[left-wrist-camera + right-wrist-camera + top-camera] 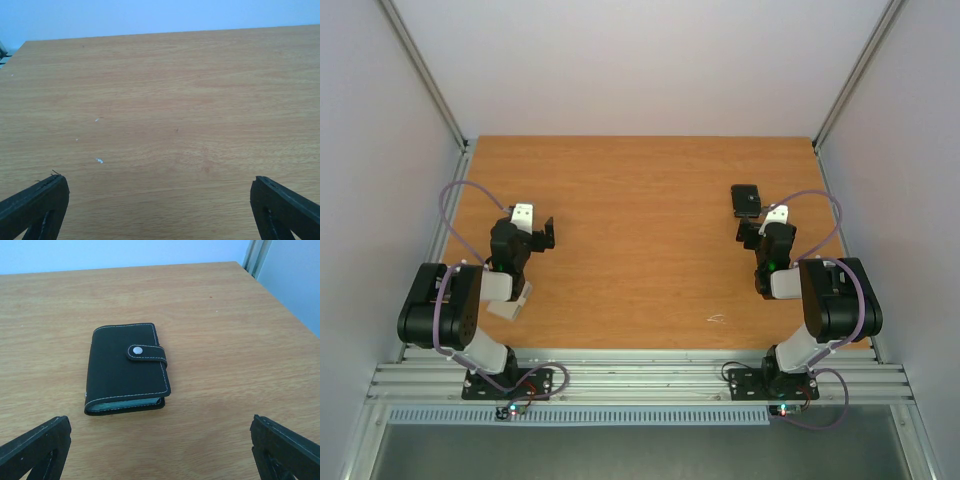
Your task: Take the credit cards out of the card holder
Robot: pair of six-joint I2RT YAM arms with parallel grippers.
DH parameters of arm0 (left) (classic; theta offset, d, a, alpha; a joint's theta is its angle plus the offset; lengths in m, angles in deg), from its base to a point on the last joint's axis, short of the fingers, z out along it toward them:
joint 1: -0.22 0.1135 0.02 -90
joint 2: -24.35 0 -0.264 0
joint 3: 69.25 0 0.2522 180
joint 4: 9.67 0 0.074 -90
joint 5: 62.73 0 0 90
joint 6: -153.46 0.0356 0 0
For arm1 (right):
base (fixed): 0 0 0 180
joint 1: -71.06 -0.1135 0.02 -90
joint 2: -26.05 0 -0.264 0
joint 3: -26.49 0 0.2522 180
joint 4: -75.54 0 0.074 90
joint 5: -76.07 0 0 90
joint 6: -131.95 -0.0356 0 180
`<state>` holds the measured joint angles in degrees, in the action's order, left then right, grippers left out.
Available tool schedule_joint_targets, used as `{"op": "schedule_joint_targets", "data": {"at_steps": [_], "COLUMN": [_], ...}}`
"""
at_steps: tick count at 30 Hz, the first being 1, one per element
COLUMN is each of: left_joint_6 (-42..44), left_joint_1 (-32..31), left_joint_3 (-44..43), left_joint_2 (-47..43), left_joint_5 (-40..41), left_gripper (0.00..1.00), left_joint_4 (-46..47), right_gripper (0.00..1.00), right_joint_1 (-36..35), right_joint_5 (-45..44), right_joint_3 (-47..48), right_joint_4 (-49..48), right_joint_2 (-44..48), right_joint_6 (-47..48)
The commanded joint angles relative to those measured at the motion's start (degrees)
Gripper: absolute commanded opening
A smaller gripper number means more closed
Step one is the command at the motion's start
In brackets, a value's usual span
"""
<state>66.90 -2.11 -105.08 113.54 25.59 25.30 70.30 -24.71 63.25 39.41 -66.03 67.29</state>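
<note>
Above the table (640, 270), the overhead view shows the card holder (747, 199) lying shut just beyond the right gripper (748, 232), the left gripper (535, 226) well apart from it, both spread wide and empty. Ahead of the left gripper, its wrist view has only wood; ahead of the right one the card holder lies flat, strap (147, 354) snapped, teal edges of the credit cards (127, 404) facing the jaws, so the strap likely needs undoing first

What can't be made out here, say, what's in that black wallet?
- The credit cards: in the right wrist view the snapped-shut card holder hides them; only a teal sliver shows at its edge.
- Left wrist view: the holder is outside the frame, and the left gripper is cut off by the bottom edge.
</note>
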Motion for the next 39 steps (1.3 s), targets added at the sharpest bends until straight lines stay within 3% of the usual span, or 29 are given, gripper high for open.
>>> {"op": "schedule_joint_targets", "data": {"at_steps": [1, 11, 14, 17, 19, 25, 29, 33, 37, 39], "left_joint_6": [0.4, 0.9, 1.8, 2.3, -2.5, -10.9, -15.9, -19.5, -12.9, -11.1], "left_joint_1": [-0.1, 0.0, -0.1, -0.1, -0.1, -0.1, -0.1, -0.1, -0.1, -0.3], "left_joint_3": [0.5, 1.2, 2.8, -1.2, -5.5, -18.9, -24.6, -28.0, -31.3, -31.6], "left_joint_2": [0.0, -2.6, -10.2, -21.4, -25.8, -29.5, -28.8, -26.3, -21.1, -20.1], "left_joint_5": [0.8, -1.7, -5.4, -9.4, -12.4, -28.9, -33.3, -35.5, -39.8, -39.9], "left_gripper": [0.99, 0.99, 0.99, 0.99, 0.99, 0.99, 0.99, 0.99, 0.99, 0.99], "left_joint_4": [5.2, 4.3, 1.0, -12.5, -19.7, -36.5, -43.7, -52.3, -66.2, -68.1], "right_gripper": [0.99, 0.99, 0.99, 0.98, 0.99, 0.98, 0.98, 0.98, 0.98, 0.99], "right_joint_1": [0.0, 0.0, -0.1, 1.9, 2.3, 2.9, 2.8, 1.6, 1.1, 0.9], "right_joint_5": [-1.2, -0.7, -2.7, 0.6, 2.1, 2.9, 1.7, -3.1, -0.8, 0.7], "right_joint_3": [0.0, -0.2, 4.3, 11.7, 22.1, 47.5, 62.9, 71.7, 74.8, 76.8], "right_joint_4": [-0.6, 1.2, 16.9, 32.9, 48.3, 82.3, 101.2, 108.2, 107.9, 107.8], "right_joint_2": [0.6, 3.4, 12.2, 20.4, 21.5, 9.5, -2.3, -10.8, -17.6, -21.1], "right_joint_6": [-0.7, -0.7, -1.8, -2.4, -2.6, -3.9, -5.9, -7.1, -5.7, -4.6]}}
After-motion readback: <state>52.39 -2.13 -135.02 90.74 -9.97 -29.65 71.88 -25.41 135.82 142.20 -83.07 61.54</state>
